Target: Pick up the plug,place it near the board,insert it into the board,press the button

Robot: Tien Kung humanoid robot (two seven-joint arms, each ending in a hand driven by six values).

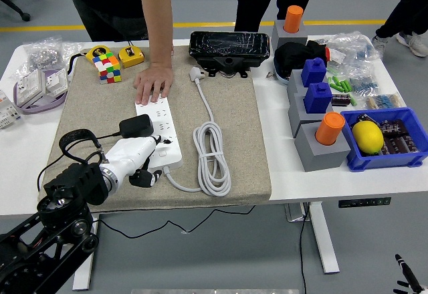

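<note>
Left hand point(139, 162), white-shelled with black fingertips, sits low at the near end of the white rectangular power strip point(159, 133), its fingers curled in and gripping nothing that I can make out. I read this as the button end of the job, since the strip's switch is at this cable end, in view beside the hand. The black plug adapter point(136, 125) stands on the strip just beyond the hand, apparently seated in a socket; I cannot confirm how deep.

A person's hand point(153, 83) lies flat on the strip's far end, I judge to pin it so it does not slide under my push. The strip's white cable point(212, 158) lies coiled to the right, its own white plug point(196, 74) loose farther back. All of this rests on a beige fabric mat point(241, 127) over the white worktop point(287, 174), likely for grip.

My right hand just shows at the bottom right corner of the view.
</note>
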